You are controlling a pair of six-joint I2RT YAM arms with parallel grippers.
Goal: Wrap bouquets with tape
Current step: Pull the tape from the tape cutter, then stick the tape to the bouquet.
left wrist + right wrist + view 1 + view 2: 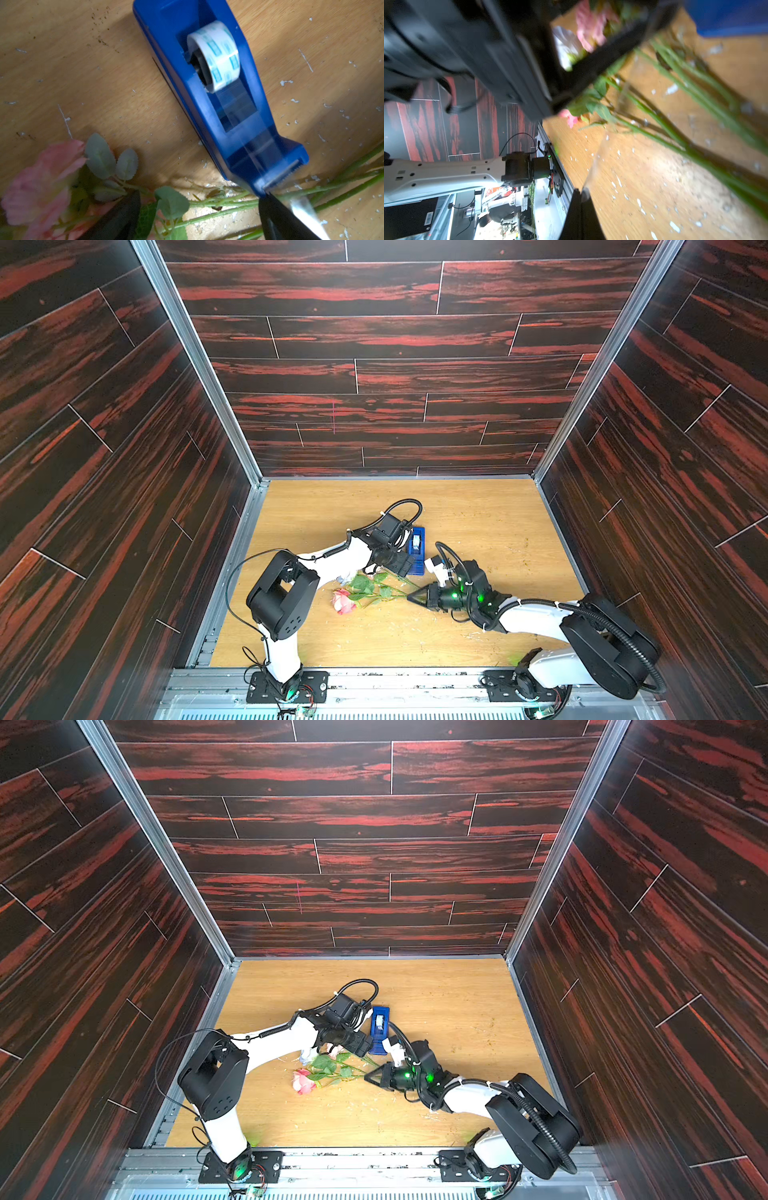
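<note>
Bouquets (363,585) flat on the table (478,635), about mid-table, a little toward the front edge. Long axis across the table: pink bloom (343,601) toward the left edge, thin stems (224,201) toward the right edge. Same lie in both top views.

Tape (216,56) seated in the blue dispenser (166,31), just behind the stems on the back-edge side. Dispenser long axis roughly back-to-front, cutter end (281,175) nearly touching the stems, clear strip drawn down to the teeth.

Left claw (197,199) released, fingers wide apart, straddling the stems right at the cutter end. Right claw (411,596) clenched, tip at the stem ends on the right-edge side; looks beside the stems, not around them. Faint clear film near its tip in the right wrist view: the tape.

Reads as the tape-fetch step, no wrap visible on the stems yet. Turns on one relation — cutter end directly back of the stems, crossing their axis nearly square, left claw nearer to it than the right. Right claw already has the free tape end, drawn out across the stems.
</note>
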